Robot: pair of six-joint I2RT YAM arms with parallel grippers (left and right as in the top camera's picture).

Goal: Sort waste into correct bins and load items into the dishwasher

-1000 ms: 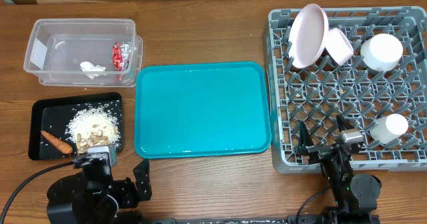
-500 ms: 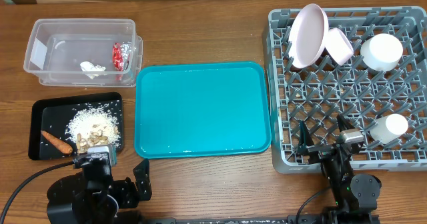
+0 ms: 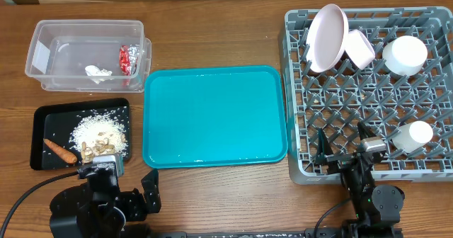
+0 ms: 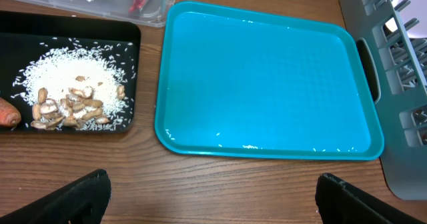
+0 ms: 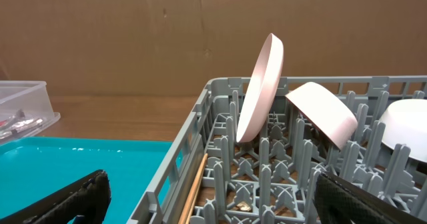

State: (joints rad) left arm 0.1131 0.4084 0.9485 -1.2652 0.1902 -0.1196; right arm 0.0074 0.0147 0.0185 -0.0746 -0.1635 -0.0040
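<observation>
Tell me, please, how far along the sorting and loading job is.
Done: red wrapper and paper bit lie in the clear tub; rice, scraps and carrot in the black tray; plate, bowl, cups and a chopstick sit in the rack. In hand: nothing; left gripper and right gripper are open. Left: seemingly nothing; only specks dot the teal tray.

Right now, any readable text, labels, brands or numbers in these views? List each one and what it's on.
None readable in any view.
White sticker on the clear tub: no print shows; too small to tell if it is blank.
Red wrapper in the tub: any print is too small to read.
Grey dish rack, teal tray, black tray: no visible markings.
</observation>
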